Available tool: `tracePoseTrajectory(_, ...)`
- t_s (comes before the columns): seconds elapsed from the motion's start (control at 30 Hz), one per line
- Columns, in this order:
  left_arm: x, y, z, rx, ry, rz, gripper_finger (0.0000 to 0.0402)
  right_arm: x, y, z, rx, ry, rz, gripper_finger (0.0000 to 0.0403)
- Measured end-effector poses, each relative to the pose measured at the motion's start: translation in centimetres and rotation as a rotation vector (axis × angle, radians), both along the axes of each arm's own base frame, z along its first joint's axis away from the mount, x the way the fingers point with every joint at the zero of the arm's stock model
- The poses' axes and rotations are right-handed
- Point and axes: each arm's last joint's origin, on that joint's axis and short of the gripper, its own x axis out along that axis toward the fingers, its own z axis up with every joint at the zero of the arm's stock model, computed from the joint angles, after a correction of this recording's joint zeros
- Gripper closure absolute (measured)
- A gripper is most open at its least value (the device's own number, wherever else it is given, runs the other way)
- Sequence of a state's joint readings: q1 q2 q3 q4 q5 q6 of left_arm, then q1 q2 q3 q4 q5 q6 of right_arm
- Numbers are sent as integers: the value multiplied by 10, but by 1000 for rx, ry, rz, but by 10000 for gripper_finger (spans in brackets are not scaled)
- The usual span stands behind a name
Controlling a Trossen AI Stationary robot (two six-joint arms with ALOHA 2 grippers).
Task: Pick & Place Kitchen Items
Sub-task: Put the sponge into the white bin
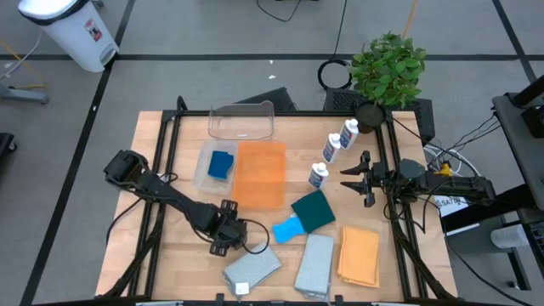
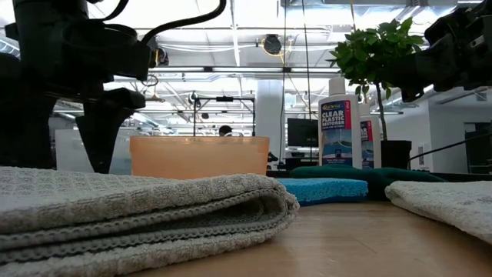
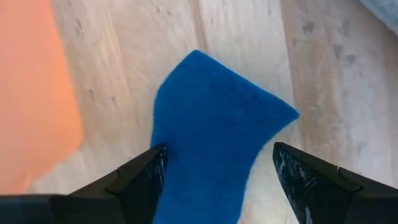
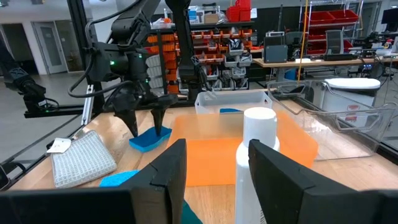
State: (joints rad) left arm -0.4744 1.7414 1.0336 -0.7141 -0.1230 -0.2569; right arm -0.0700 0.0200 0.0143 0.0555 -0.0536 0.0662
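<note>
While the right gripper (image 1: 355, 179) waits open-fingered beside the bottles, the left gripper (image 3: 217, 171) hangs spread wide over a blue sponge (image 3: 208, 149) lying flat on the desk (image 3: 273, 56), squarely between its fingers.

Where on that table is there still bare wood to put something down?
Bare wood lies left of the clear tray, behind the left arm, and along the front left corner of the table. The middle, from the orange tub to the bottles and cloths, is crowded.
</note>
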Motion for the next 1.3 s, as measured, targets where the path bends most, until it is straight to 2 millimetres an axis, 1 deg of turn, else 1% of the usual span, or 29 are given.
tracePoseTrajectory(0.27,1,3,0,-1,-7,66,105,0,0,0,0,0,0,257)
tracePoseTrajectory(0.43,-2,2,-1,11,20,50,81,0,0,0,0,0,0,257)
tracePoseTrajectory(0.57,-5,3,-9,51,90,8,62,0,0,0,0,0,0,257)
tracePoseTrajectory(0.67,-2,4,-13,60,95,9,56,0,0,0,0,0,0,257)
tracePoseTrajectory(0.77,1,4,-17,57,84,-1,58,0,0,0,0,1,0,257)
tracePoseTrajectory(1.13,6,3,-17,41,41,-40,88,0,0,0,0,0,0,257)
tracePoseTrajectory(1.3,8,5,-18,39,39,-90,93,0,0,0,0,1,0,257)
